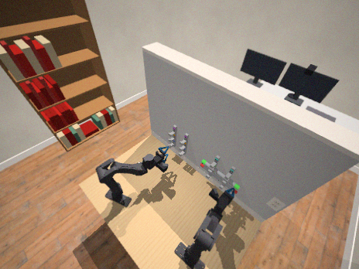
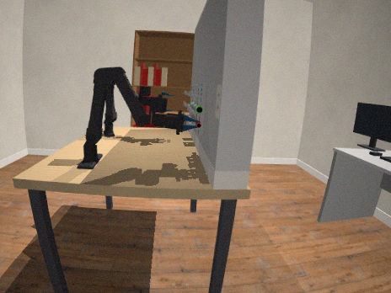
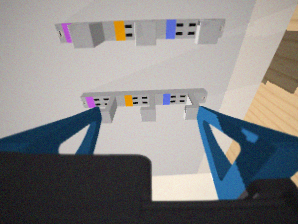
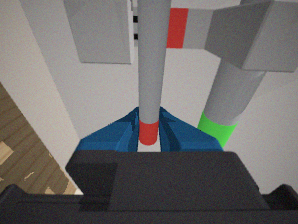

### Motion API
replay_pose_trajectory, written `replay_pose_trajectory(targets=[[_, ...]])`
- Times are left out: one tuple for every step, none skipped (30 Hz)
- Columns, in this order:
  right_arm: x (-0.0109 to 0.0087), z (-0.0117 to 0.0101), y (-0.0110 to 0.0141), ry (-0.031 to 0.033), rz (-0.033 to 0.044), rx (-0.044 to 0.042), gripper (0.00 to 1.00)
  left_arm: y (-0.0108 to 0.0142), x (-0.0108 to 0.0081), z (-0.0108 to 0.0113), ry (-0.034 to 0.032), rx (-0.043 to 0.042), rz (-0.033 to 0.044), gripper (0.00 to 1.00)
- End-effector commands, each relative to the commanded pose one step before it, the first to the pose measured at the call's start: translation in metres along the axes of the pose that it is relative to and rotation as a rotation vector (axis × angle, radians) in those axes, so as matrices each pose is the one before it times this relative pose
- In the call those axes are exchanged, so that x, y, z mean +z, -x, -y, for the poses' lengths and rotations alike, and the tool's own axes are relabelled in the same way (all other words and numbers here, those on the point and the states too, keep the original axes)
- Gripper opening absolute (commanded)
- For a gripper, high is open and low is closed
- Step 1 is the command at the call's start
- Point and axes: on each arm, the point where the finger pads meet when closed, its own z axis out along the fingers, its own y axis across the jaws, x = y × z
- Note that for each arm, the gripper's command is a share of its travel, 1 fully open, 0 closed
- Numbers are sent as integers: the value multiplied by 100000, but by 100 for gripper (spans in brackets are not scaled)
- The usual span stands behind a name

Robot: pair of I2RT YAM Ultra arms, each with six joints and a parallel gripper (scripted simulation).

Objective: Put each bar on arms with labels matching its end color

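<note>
Office-like room with a partitioned work desk

Relative to the gray partition [image 1: 232,116] [image 2: 242,93]: behind it, two monitors [image 1: 263,66] [image 2: 373,122] on a white desk [image 1: 340,113] [image 2: 350,185]; beyond its far end, a bookshelf [image 1: 101,77] [image 2: 164,32].

2 bars [image 1: 203,165] [image 4: 152,75] at right rack [image 1: 230,172] [image 4: 195,30], left rack [image 1: 184,144] [image 3: 145,96] beside, desk [image 1: 280,93] [image 2: 358,153] behind wall [image 1: 232,127] [image 2: 240,93]
</note>
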Motion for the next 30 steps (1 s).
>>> replay_pose_trajectory(targets=[[-127, 1228, -215, -5535, -78, 2589, 0, -305, -391, -1296, 3564, -2207, 112, 100], [0, -40, 0, 0, 0, 0, 0, 0, 0, 0, 0, 0, 0, 100], [0, -40, 0, 0, 0, 0, 0, 0, 0, 0, 0, 0, 0, 100], [0, -40, 0, 0, 0, 0, 0, 0, 0, 0, 0, 0, 0, 100], [0, -40, 0, 0, 0, 0, 0, 0, 0, 0, 0, 0, 0, 100], [0, -40, 0, 0, 0, 0, 0, 0, 0, 0, 0, 0, 0, 100], [0, -40, 0, 0, 0, 0, 0, 0, 0, 0, 0, 0, 0, 100], [0, -40, 0, 0, 0, 0, 0, 0, 0, 0, 0, 0, 0, 100], [0, -40, 0, 0, 0, 0, 0, 0, 0, 0, 0, 0, 0, 100], [0, -40, 0, 0, 0, 0, 0, 0, 0, 0, 0, 0, 0, 100], [0, -40, 0, 0, 0, 0, 0, 0, 0, 0, 0, 0, 0, 100], [0, -40, 0, 0, 0, 0, 0, 0, 0, 0, 0, 0, 0, 100], [0, 0, 0, 0, 0, 0, 0, 0, 0, 0, 0, 0, 0, 100], [0, 0, 0, 0, 0, 0, 0, 0, 0, 0, 0, 0, 0, 100], [-2, -50, 3, 43, 2, -4, 0, 0, 0, 0, 0, 0, 0, 100], [0, -40, 0, 0, 0, 0, 0, 0, 0, 0, 0, 0, 0, 100], [0, -40, 0, 0, 0, 0, 0, 0, 0, 0, 0, 0, 0, 100], [0, -40, 0, 0, 0, 0, 0, 0, 0, 0, 0, 0, 0, 100], [0, -40, 0, 0, 0, 0, 0, 0, 0, 0, 0, 0, 0, 100], [0, -40, 0, 0, 0, 0, 0, 0, 0, 0, 0, 0, 0, 100], [0, -40, 0, 0, 0, 0, 0, 0, 0, 0, 0, 0, 0, 100], [0, -40, 0, 0, 0, 0, 0, 0, 0, 0, 0, 0, 0, 100], [0, -40, 0, 0, 0, 0, 0, 0, 0, 0, 0, 0, 0, 100], [0, -40, 0, 0, 0, 0, 0, 0, 0, 0, 0, 0, 0, 100], [0, -40, 0, 0, 0, 0, 0, 0, 0, 0, 0, 0, 0, 100], [0, -40, 0, 0, 0, 0, 0, 0, 0, 0, 0, 0, 0, 100], [0, -40, 0, 0, 0, 0, 0, 0, 0, 0, 0, 0, 0, 100], [0, -40, 0, 0, 0, 0, 0, 0, 0, 0, 0, 0, 0, 100], [0, -40, 0, 0, 0, 0, 0, 0, 0, 0, 0, 0, 0, 100], [0, 0, 0, 0, 0, 0, 0, 0, 0, 0, 0, 0, 0, 100]])
